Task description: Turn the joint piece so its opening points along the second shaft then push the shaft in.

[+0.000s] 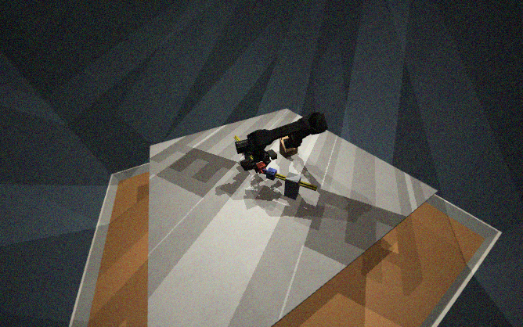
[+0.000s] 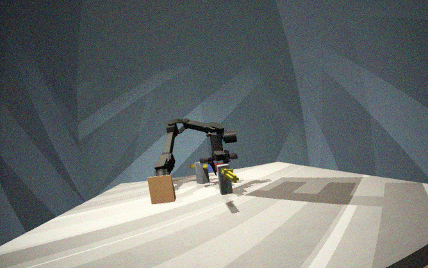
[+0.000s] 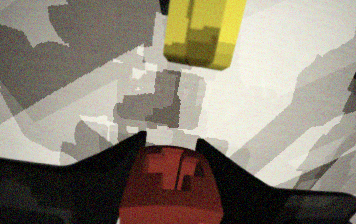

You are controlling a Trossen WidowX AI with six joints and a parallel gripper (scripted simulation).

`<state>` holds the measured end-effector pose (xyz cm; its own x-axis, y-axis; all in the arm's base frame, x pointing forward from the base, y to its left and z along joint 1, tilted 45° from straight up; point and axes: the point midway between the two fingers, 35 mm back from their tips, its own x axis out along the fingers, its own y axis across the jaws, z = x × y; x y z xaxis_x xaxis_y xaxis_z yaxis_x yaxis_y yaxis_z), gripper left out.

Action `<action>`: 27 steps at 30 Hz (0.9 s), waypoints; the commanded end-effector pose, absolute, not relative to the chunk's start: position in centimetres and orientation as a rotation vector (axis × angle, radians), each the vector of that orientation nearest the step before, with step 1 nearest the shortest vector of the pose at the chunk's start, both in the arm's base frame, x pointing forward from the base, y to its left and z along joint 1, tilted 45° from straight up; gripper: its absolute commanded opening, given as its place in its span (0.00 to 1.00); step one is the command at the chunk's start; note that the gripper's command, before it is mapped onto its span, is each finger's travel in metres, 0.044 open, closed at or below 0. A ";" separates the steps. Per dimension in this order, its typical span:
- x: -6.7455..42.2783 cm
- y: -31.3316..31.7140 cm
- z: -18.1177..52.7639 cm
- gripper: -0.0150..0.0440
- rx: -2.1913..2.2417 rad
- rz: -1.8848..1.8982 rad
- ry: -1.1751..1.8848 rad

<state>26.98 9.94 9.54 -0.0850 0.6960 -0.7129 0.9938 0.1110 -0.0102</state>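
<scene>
Claw (image 3: 170, 150) clamped on the red joint piece (image 3: 172, 187) at the bottom centre of the wrist frame, black fingers pressed to either flank. Straight above it in that frame, with a strip of table (image 3: 280, 75) between, hung the squared yellow end of the second shaft (image 3: 205, 32), long axis running up out of the top edge and roughly in line with the piece. Judged from that: opening near to facing the shaft, so release looked close, with the push to come from the far end by the dark block (image 1: 291, 187).
</scene>
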 end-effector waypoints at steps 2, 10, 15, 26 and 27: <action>27.0 9.9 9.5 0.25 1.640 -0.698 1.842; 27.0 9.9 9.5 0.50 1.640 -0.698 1.842; 27.0 9.9 9.5 0.64 1.640 -0.698 1.842; 27.0 9.9 9.5 1.00 1.640 -0.698 1.842; 27.0 9.9 9.5 1.00 1.640 -0.698 1.842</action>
<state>26.98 9.94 9.53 -0.0851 0.6961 -0.7129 0.9938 0.1110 -0.0103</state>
